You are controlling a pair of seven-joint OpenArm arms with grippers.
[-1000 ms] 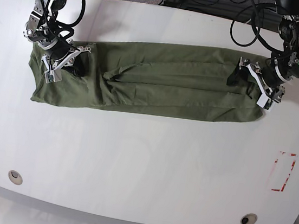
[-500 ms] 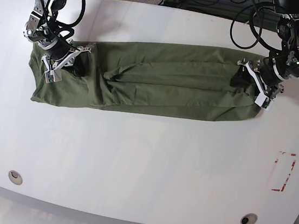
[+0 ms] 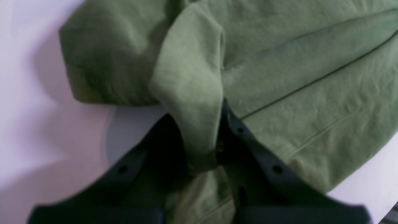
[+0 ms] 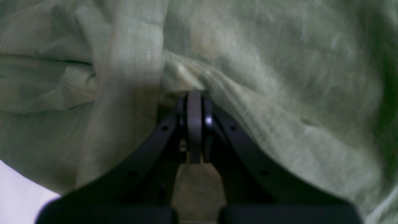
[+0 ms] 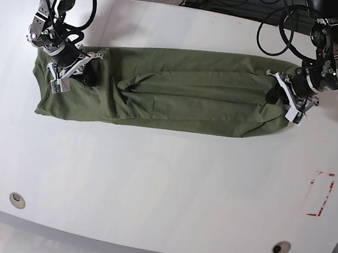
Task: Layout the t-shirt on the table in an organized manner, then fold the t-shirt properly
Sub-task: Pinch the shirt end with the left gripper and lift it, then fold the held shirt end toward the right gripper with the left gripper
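We found the near half of the glossy white table (image 5: 150,180) bare and open to a gripper, broken only by two round grommet holes (image 5: 17,199) and a red dashed rectangle mark (image 5: 320,194), all flat. The long olive-green cotton t-shirt (image 5: 179,94) barred the far middle. Both black-fingered arms stood at its ends, crowding those corners.

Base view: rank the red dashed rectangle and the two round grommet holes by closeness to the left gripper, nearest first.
From the left gripper, shut on the t-shirt:
1. Red dashed rectangle, table's right side, just below the gripper.
2. Right grommet hole, front edge.
3. Left grommet hole, far front-left corner.
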